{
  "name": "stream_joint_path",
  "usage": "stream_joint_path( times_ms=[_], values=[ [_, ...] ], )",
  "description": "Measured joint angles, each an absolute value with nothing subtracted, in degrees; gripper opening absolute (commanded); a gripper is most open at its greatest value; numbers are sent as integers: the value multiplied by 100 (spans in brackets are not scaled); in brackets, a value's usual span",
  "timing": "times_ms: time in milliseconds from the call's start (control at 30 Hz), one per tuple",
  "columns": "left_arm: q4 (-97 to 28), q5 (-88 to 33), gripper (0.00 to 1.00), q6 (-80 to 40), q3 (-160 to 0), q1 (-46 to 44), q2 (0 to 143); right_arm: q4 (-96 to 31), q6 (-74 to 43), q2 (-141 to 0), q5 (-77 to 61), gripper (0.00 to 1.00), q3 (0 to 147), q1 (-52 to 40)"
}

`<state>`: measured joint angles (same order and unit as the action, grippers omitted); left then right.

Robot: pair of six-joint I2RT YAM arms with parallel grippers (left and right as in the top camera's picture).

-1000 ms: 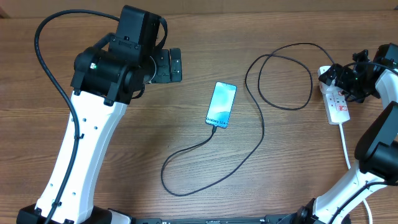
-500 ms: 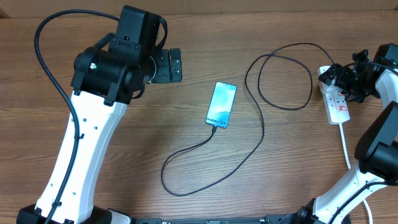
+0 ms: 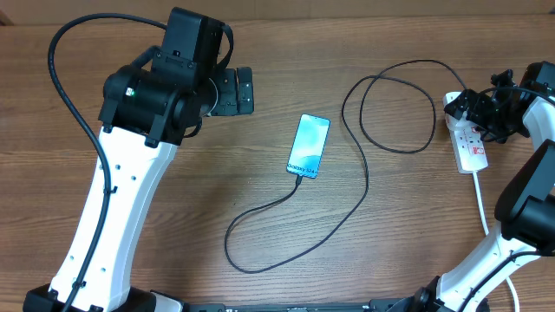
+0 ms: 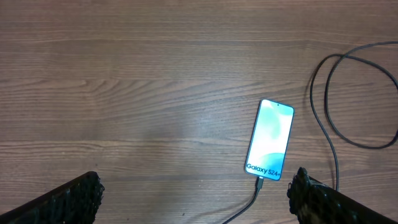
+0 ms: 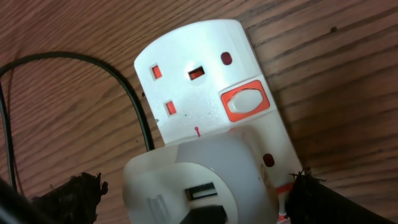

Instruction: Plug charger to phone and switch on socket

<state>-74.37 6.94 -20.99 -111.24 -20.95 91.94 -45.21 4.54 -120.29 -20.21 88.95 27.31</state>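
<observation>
The phone (image 3: 310,145) lies screen-up mid-table, its cyan screen lit; it also shows in the left wrist view (image 4: 269,138). The charger cable (image 3: 364,186) has its tip in the phone's bottom edge (image 4: 259,183) and loops right to a white adapter (image 5: 199,180) seated in the socket strip (image 3: 469,143). My right gripper (image 5: 196,193) is open and straddles the adapter. Its right finger is at the strip's red switch (image 5: 283,186). A second red switch (image 5: 244,101) is in view. My left gripper (image 4: 199,202) is open and empty, above the table left of the phone.
The strip's white cord (image 3: 482,204) runs down towards the right arm's base. The left arm's body (image 3: 147,95) hangs over the table's left half. The cable's big loop (image 3: 286,234) lies in front of the phone.
</observation>
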Motion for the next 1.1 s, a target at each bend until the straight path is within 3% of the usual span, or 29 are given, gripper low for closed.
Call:
stream_joint_path(
  times_ms=[1100],
  values=[
    [-7439, 694, 100, -2099, -11124, -2095, 9194, -4740, 475, -12079, -2237, 95, 9011, 2755]
  ],
)
